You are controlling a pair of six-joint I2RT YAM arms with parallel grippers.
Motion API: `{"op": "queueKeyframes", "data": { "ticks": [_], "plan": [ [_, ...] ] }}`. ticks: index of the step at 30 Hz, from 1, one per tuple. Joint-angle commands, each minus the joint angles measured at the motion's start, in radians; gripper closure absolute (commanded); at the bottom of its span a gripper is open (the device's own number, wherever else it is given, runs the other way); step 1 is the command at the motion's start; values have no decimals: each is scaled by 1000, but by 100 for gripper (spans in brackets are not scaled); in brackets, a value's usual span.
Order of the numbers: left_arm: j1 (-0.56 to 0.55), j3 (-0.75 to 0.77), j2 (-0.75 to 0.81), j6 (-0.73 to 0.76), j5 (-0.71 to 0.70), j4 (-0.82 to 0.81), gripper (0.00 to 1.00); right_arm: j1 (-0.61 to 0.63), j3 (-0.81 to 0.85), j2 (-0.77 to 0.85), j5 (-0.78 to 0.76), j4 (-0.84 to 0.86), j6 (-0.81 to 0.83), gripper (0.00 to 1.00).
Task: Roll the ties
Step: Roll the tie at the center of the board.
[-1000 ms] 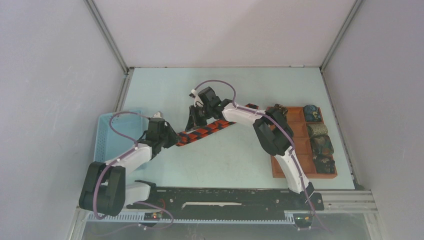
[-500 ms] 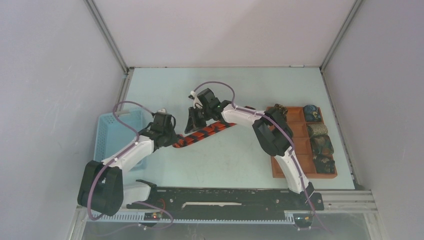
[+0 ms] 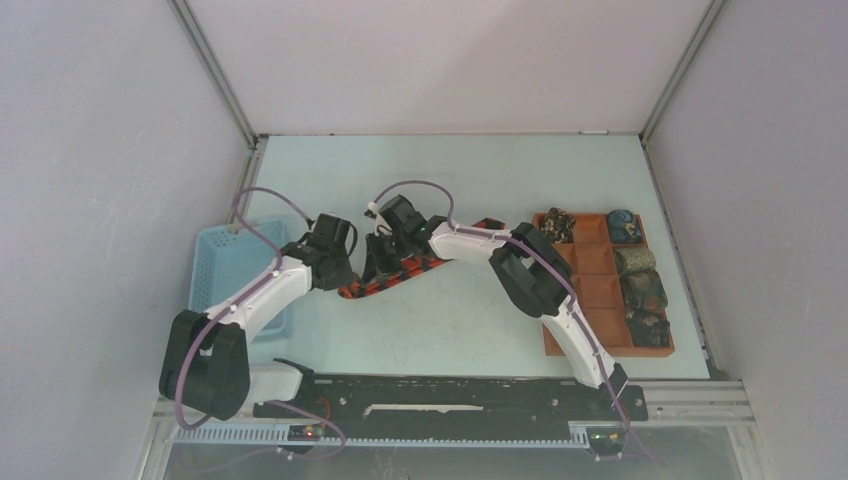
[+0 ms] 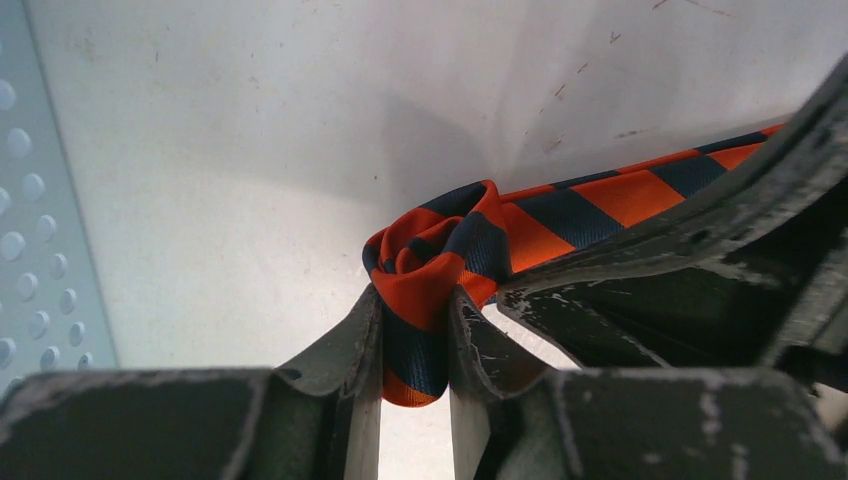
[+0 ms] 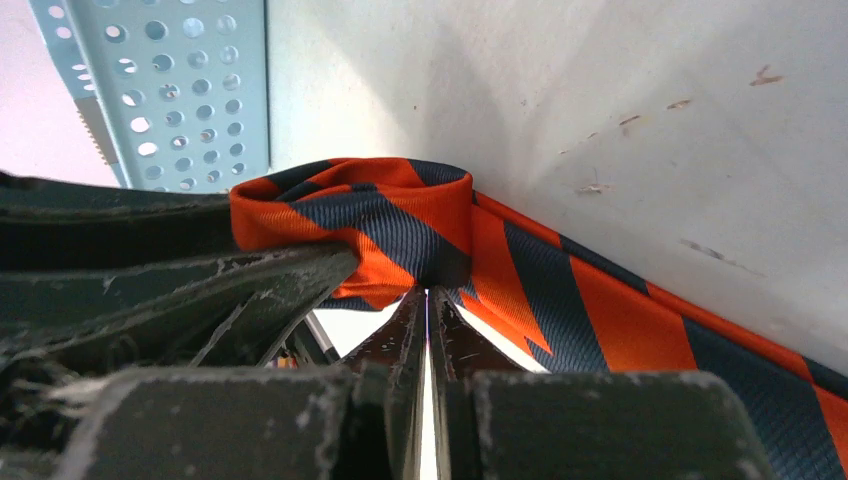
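The long red-orange and black striped tie (image 3: 420, 266) lies diagonally on the table, its near-left end curled into a small roll (image 4: 440, 250). My left gripper (image 3: 343, 280) is shut on that rolled end, which fills the gap between its fingers in the left wrist view (image 4: 418, 335). My right gripper (image 3: 381, 272) is right beside it, its fingers pressed together with their tips on the tie's fold (image 5: 428, 295). Several small dark rolled ties (image 3: 640, 290) sit in the brown tray (image 3: 556, 345) at the right.
The light blue perforated basket (image 3: 215, 270) stands just left of the left arm and shows behind the roll in the right wrist view (image 5: 170, 90). The two grippers nearly touch. The side and back walls enclose the table.
The right gripper has moved lower and nearer to the left one. The tie's free length on the table looks about the same.
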State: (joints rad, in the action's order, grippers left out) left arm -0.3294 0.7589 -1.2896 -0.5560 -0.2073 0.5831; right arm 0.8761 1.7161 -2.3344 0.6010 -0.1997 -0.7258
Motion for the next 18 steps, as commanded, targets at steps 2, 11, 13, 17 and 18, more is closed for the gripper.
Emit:
{"op": "queueKeyframes", "data": {
  "ticks": [2, 11, 13, 17, 18],
  "plan": [
    [-24, 49, -15, 25, -42, 54, 81, 20, 65, -27, -11, 40, -23, 94],
    [-73, 139, -82, 51, -149, 175, 82, 3, -32, 55, -2, 74, -22, 94],
    [-86, 161, -100, 54, -183, 197, 82, -16, -81, 97, -3, 96, -24, 95],
    [-111, 194, -142, 54, -226, 243, 82, -74, -181, 182, -7, 119, -24, 95],
    [-118, 204, -153, 55, -238, 253, 82, -91, -205, 205, -12, 121, -24, 95]
  ]
}}
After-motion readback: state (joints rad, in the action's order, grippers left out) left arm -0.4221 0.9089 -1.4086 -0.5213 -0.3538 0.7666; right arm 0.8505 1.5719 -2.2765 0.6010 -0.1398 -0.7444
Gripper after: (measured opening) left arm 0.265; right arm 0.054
